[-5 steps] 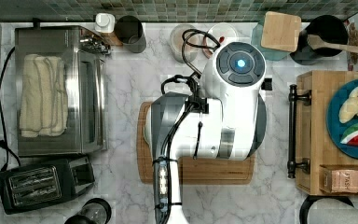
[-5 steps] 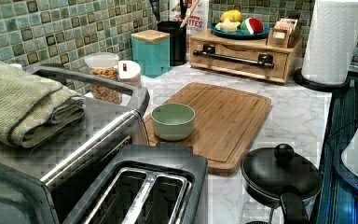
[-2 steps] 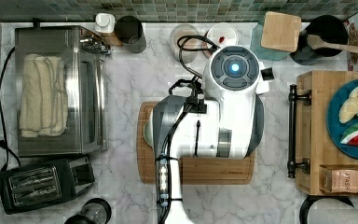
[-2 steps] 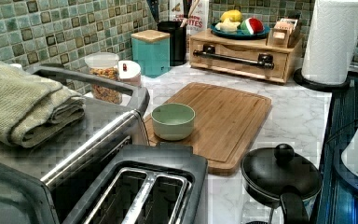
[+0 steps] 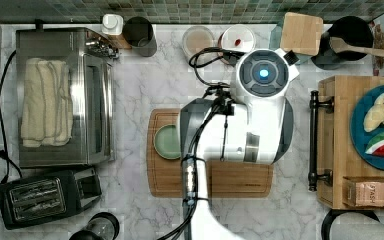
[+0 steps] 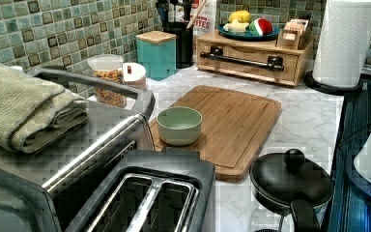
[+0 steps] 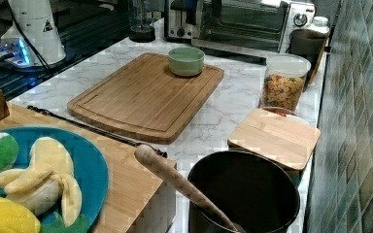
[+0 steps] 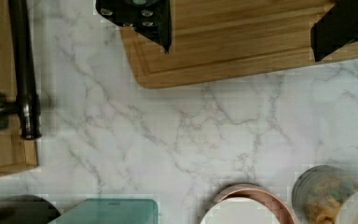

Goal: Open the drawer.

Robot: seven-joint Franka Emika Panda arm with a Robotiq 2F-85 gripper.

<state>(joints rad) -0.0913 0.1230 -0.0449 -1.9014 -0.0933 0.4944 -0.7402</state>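
Note:
The drawer (image 5: 330, 150) is a shallow bamboo unit at the top view's right edge, shut, with a blue fruit plate on top. Its long black bar handle (image 5: 312, 145) runs across the front panel and faces the arm. In the left view the drawer (image 6: 251, 52) stands at the back with its handle (image 6: 241, 61). My gripper (image 8: 242, 23) is open, its black fingers (image 8: 142, 18) wide apart with nothing between them, hovering over a corner of the cutting board. One end of the handle (image 8: 24, 70) shows in the wrist view, a stretch of marble away from the fingers.
A wooden cutting board (image 5: 230, 180) with a green bowl (image 5: 167, 141) lies mid-counter under the arm. A toaster oven (image 5: 65, 95) and toaster (image 5: 45, 195) sit at the top view's left. Jars, a teal canister (image 6: 157, 53) and a black utensil pot line the tiled wall; a paper towel roll (image 6: 343, 41) stands beside the drawer.
The arm has shifted toward the top view's right, nearer the drawer, uncovering the green bowl. The drawer and counter items have not moved.

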